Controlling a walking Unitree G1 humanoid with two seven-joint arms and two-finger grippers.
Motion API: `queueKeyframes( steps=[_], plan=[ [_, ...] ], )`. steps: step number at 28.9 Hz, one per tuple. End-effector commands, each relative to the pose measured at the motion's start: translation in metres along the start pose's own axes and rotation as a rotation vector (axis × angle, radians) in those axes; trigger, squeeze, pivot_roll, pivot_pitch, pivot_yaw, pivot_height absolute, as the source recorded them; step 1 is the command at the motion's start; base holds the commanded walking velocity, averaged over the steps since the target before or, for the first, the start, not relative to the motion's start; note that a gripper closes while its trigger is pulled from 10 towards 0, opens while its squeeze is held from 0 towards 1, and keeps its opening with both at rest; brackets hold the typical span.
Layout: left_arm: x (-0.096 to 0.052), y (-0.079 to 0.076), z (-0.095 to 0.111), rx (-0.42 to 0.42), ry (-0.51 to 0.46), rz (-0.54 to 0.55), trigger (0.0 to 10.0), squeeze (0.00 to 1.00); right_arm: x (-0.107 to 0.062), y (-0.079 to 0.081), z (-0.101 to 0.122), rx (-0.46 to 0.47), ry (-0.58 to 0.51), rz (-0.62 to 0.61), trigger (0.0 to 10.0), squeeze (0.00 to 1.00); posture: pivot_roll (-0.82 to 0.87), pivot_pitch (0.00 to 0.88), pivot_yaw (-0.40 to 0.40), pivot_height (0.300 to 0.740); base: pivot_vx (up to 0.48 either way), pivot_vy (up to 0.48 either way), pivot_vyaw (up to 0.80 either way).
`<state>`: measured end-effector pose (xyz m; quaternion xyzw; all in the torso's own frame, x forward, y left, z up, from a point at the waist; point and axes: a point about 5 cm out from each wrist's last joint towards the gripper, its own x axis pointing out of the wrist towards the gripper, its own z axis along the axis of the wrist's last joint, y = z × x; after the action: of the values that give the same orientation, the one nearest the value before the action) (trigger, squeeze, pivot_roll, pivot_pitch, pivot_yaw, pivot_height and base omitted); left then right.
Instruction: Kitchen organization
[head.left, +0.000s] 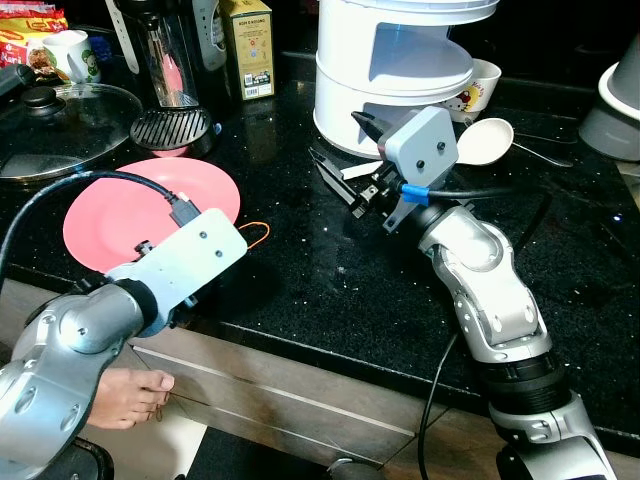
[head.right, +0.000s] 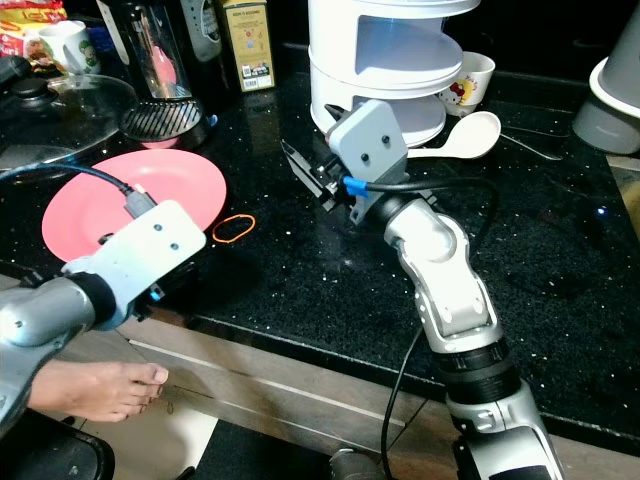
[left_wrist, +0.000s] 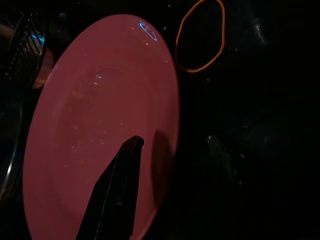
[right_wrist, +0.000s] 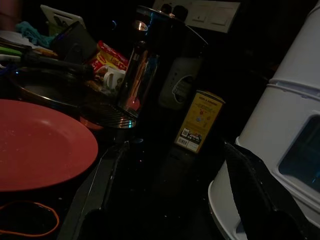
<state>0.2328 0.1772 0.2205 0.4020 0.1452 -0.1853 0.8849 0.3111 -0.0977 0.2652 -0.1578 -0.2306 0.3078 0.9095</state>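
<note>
1. The pink plate (head.left: 150, 210) is lying flat near the front left edge of the black counter (head.left: 330, 290), not lifted, so the tidying looks barely begun.
2. The left gripper (left_wrist: 165, 165) is hovering low over the plate's near right rim; its jaws are standing apart, holding nothing.
3. The right gripper (head.left: 345, 175) is hanging above the counter's middle, just in front of the white tiered container (head.left: 400, 70), jaws wide apart and empty.
4. An orange rubber band (head.right: 233, 228) is lying just right of the plate.
5. A white spoon (head.left: 488, 140), a cup (head.left: 478, 85) and a glass lid (head.left: 60, 125) are sitting loose farther back, seemingly awaiting sorting.
</note>
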Motion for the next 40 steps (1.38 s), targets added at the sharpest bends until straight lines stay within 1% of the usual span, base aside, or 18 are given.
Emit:
queueKeyframes(
  steps=[1, 4, 8, 14, 18, 19, 20, 21, 25, 31, 33, 34, 37, 38, 40],
  plan=[
    [0.003, -0.003, -0.014, -0.002, 0.076, -0.027, 10.0, 0.00, -0.001, -0.003, -0.001, -0.012, 0.009, -0.006, 10.0, 0.00, 0.02, 0.065, -0.023, 0.732, 0.000, 0.000, 0.00],
    [0.003, -0.001, -0.019, 0.018, 0.108, -0.031, 10.0, 0.00, -0.002, -0.004, -0.001, -0.009, 0.012, -0.008, 10.0, 0.00, 0.02, 0.068, -0.023, 0.732, 0.000, 0.000, 0.00],
    [0.001, 0.010, -0.029, 0.111, 0.180, 0.017, 10.0, 0.00, -0.003, -0.005, -0.002, -0.002, 0.017, -0.017, 10.0, 0.00, 0.02, 0.074, -0.021, 0.732, 0.000, 0.000, 0.00],
    [0.003, 0.016, -0.039, 0.151, 0.223, 0.050, 10.0, 0.00, -0.003, -0.004, -0.002, 0.003, 0.017, -0.019, 10.0, 0.00, 0.01, 0.079, -0.021, 0.732, 0.000, 0.000, 0.00],
    [0.008, 0.019, -0.046, 0.171, 0.237, 0.075, 10.0, 0.00, -0.004, -0.004, -0.002, 0.006, 0.018, -0.022, 10.0, 0.00, 0.01, 0.081, -0.021, 0.732, 0.000, 0.000, 0.00],
    [0.010, 0.020, -0.046, 0.176, 0.234, 0.084, 4.5, 0.00, -0.004, -0.005, -0.002, 0.006, 0.019, -0.024, 10.0, 0.00, 0.01, 0.080, -0.020, 0.732, 0.000, 0.000, 0.00],
    [0.010, 0.020, -0.046, 0.176, 0.234, 0.084, 4.5, 0.00, -0.004, -0.005, -0.002, 0.006, 0.019, -0.024, 10.0, 0.00, 0.01, 0.080, -0.020, 0.732, 0.000, 0.000, 0.00],
    [0.012, 0.021, -0.046, 0.181, 0.229, 0.095, 0.0, 0.00, -0.005, -0.005, -0.002, 0.006, 0.020, -0.026, 10.0, 0.00, 0.01, 0.083, -0.016, 0.732, 0.000, 0.000, 0.00],
    [0.016, 0.022, -0.045, 0.192, 0.205, 0.115, 0.0, 0.00, -0.006, -0.006, -0.002, 0.004, 0.024, -0.034, 10.0, 0.00, 0.00, 0.083, -0.014, 0.732, 0.000, 0.000, 0.00],
    [0.018, 0.023, -0.044, 0.196, 0.188, 0.122, 0.0, 0.00, -0.007, -0.007, -0.003, 0.019, 0.023, -0.051, 10.0, 0.00, 0.00, 0.080, -0.012, 0.732, 0.000, 0.000, 0.00],
    [0.019, 0.024, -0.042, 0.192, 0.170, 0.125, 0.0, 0.00, -0.007, -0.009, -0.003, 0.057, 0.012, -0.067, 10.0, 0.00, 0.00, 0.077, -0.012, 0.732, 0.000, 0.000, 0.00],
    [0.019, 0.024, -0.042, 0.192, 0.170, 0.125, 0.0, 0.00, -0.007, -0.009, -0.003, 0.057, 0.012, -0.067, 10.0, 0.00, 0.00, 0.077, -0.012, 0.732, 0.000, 0.000, 0.00],
    [0.021, 0.023, -0.034, 0.176, 0.115, 0.111, 0.0, 0.00, -0.008, -0.013, -0.003, 0.144, -0.011, -0.099, 10.0, 0.00, 0.00, 0.073, -0.011, 0.732, 0.000, 0.000, 0.00],
    [0.021, 0.023, -0.034, 0.176, 0.115, 0.111, 0.0, 0.00, -0.008, -0.013, -0.003, 0.144, -0.011, -0.099, 10.0, 0.00, 0.00, 0.073, -0.011, 0.732, 0.000, 0.000, 0.00],
    [0.022, 0.020, -0.025, 0.167, 0.066, 0.067, 0.0, 0.00, -0.008, -0.017, -0.002, 0.212, -0.034, -0.123, 10.0, 0.00, 0.01, 0.069, -0.009, 0.732, 0.000, 0.000, 0.00]
  ],
)
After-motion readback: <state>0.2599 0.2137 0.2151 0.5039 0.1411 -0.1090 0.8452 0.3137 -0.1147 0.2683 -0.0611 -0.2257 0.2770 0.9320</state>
